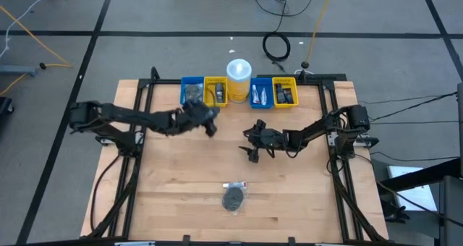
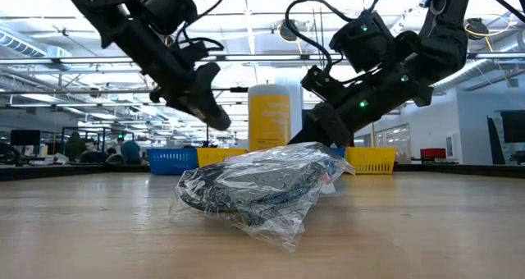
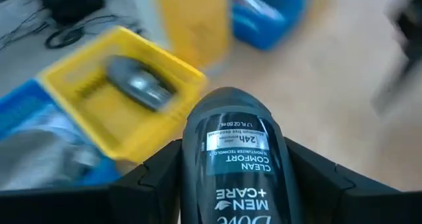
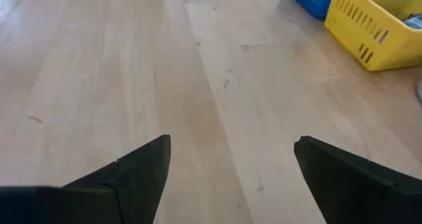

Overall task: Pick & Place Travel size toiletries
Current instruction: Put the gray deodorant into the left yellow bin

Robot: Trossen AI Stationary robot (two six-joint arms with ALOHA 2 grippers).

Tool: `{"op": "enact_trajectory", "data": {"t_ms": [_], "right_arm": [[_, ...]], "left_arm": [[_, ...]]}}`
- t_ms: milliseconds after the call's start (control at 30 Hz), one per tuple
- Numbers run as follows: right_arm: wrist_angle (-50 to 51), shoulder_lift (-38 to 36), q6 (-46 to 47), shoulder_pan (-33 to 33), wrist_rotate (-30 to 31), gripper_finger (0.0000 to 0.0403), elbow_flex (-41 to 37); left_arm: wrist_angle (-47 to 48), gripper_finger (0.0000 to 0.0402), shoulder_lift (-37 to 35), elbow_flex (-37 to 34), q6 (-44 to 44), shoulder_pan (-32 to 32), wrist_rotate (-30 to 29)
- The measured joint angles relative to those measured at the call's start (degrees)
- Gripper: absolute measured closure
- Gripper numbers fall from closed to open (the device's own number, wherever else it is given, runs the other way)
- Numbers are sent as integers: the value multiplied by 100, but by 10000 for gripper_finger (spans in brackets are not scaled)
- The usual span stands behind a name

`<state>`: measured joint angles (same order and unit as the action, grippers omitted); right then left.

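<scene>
Nearest the low camera lay a dark grey disc in clear wrap [image 2: 262,189], beside a small white-and-red tube on the bare wood of the table [image 1: 181,195] at its front edge and well apart from both arms; it had not yet been picked up, so at least that one item was left to do.

Farther back, the left gripper [image 3: 227,184] held a dark bottle [image 3: 234,158] clamped between its fingers, label toward the wrist camera, hovering just in front of the left yellow bin [image 1: 215,91]; that bin already held another small dark bottle [image 3: 138,84], and the blue bin [image 1: 192,92] beside it held something in clear wrap, though what exactly could not be told; by the look of it this bottle was about to join its twin.

The right gripper [image 4: 231,168] stood with its fingers spread wide and nothing between them, over bare wood near the middle of the table, not far from the right-hand yellow bin [image 1: 285,92]; that bin and the blue one beside it [image 1: 261,92] also showed items inside.

Judged so, the sorting was well advanced: one bottle in hand, the wrapped disc waiting.
</scene>
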<state>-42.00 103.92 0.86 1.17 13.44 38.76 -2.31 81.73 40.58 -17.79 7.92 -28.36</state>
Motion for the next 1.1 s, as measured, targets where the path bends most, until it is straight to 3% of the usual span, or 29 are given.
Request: {"op": "enact_trajectory", "data": {"t_ms": [233, 400, 733, 1100], "right_arm": [[-164, 0, 20, 0, 1, 91, -2], [-254, 0, 20, 0, -1, 92, -2], [-259, 0, 22, 0, -3, 92, -2], [-236, 0, 23, 0, -3, 92, -2]], "left_arm": [[-826, 194, 184, 2, -196, 1416, 474], [-1354, 194, 575, 34, -370, 1953, 566], [-1312, 185, 1504, 620, -633, 2131, 525], [-1065, 183, 1646, 870, -701, 2254, 383]]}}
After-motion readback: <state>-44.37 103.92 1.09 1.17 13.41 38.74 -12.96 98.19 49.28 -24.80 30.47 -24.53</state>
